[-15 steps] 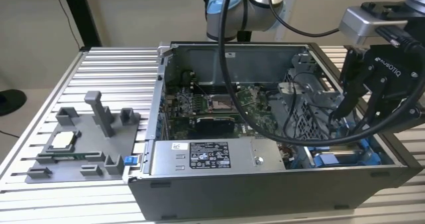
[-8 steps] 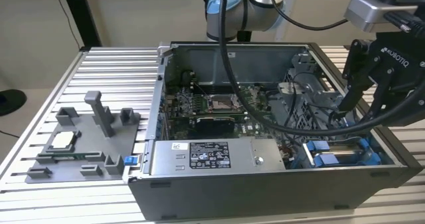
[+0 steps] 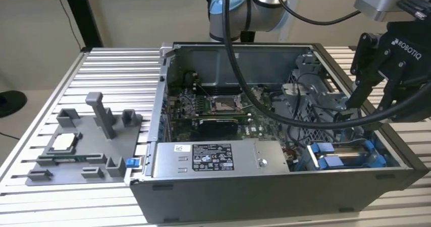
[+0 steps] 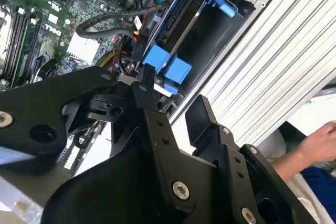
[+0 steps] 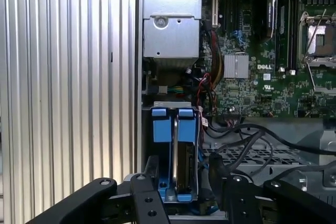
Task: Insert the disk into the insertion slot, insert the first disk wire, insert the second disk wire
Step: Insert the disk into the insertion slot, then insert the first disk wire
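The disk stands on edge in its bright blue carrier, down inside the insertion slot at the near corner of the PC case on the exterior view's right. My black gripper hangs just above it, open, with one finger on each side of the carrier's width and nothing held. In the second wrist view the gripper sits over the blue clips, with the disk's edge beyond. Black wires lie loose beside the slot.
The grey power-supply box fills the case's front, with the motherboard behind it. A grey fixture block stands on the ribbed table at the exterior view's left. A person's hand shows past the table's edge.
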You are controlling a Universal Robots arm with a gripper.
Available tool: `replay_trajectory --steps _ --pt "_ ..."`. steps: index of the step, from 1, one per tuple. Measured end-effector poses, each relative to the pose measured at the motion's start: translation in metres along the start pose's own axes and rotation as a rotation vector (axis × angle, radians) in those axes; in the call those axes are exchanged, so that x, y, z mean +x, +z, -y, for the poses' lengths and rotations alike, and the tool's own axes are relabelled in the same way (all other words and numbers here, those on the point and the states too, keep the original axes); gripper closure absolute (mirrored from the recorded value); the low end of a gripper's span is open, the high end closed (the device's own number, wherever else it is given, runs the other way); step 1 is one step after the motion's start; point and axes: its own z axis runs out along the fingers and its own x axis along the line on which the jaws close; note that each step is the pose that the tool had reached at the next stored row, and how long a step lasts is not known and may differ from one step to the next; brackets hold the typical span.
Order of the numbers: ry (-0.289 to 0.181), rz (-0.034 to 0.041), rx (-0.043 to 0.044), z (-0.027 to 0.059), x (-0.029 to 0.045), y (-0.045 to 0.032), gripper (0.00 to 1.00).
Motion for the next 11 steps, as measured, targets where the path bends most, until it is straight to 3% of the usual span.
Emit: replay_trajectory --steps 11 --pt "0.0 -0.0004 0.0 0.0 -0.0003 -0.0004 0.0"
